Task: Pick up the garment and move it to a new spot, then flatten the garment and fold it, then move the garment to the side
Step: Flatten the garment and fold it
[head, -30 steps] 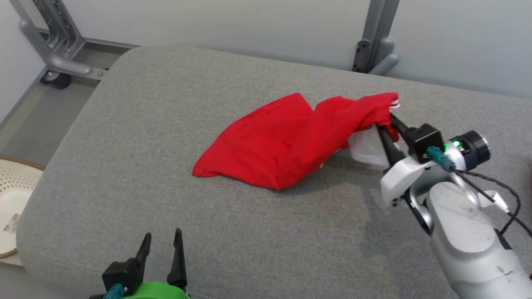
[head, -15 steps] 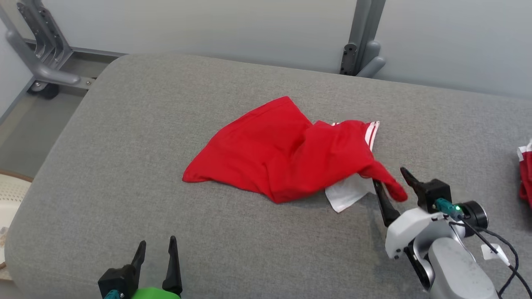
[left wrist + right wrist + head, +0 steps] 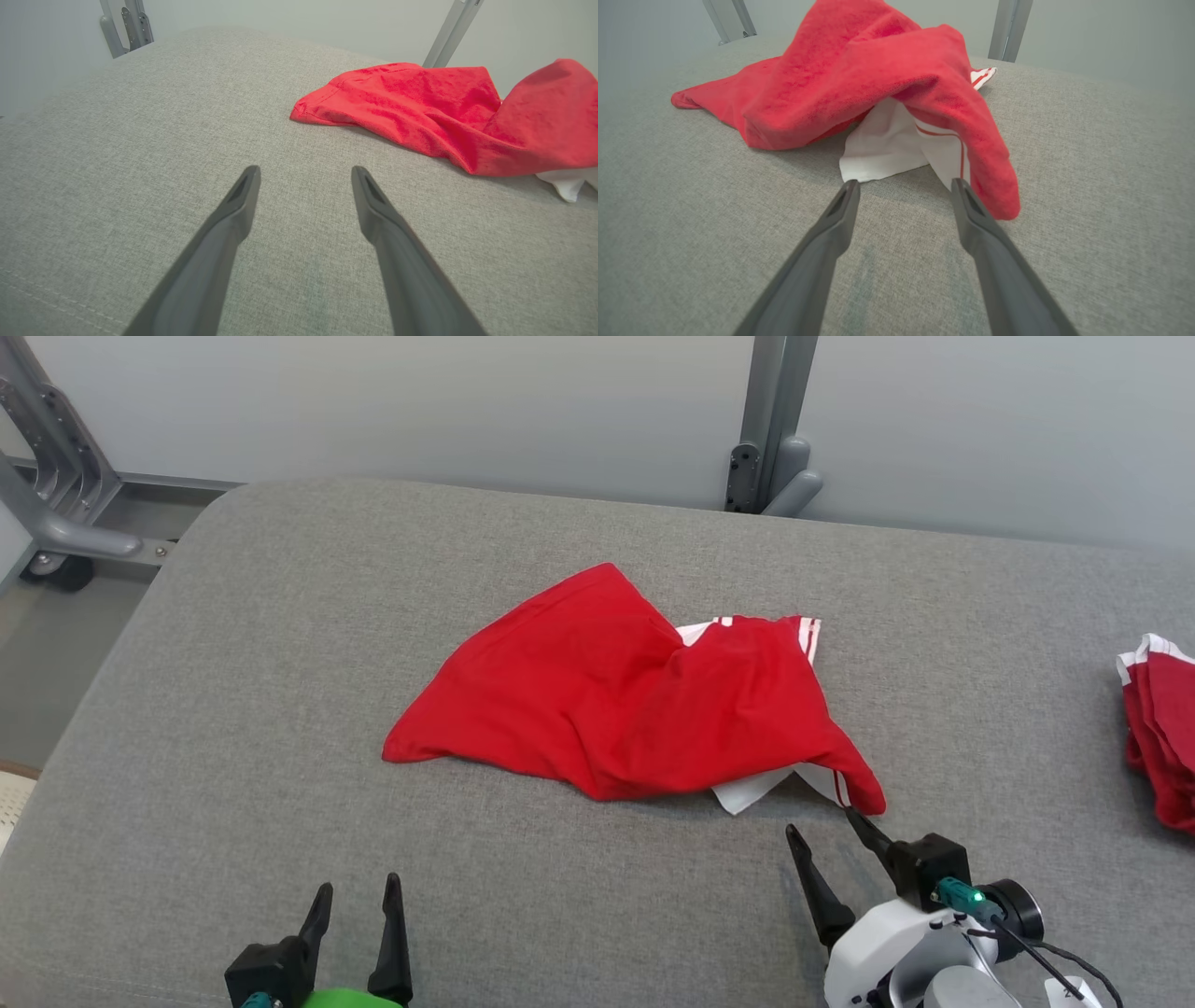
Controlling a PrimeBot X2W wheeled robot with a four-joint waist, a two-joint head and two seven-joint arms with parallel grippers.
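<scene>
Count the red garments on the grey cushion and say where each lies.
2. One garment lies crumpled in the middle of the cushion, just beyond the right gripper. The other garment sits at the far right, cut off by the picture's edge, so more may be hidden there.

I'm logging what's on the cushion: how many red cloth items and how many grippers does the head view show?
Red cloth items: 2 (crumpled garment, red cloth at the right edge)
Grippers: 2 (left gripper, right gripper, both open)
Total: 4
</scene>
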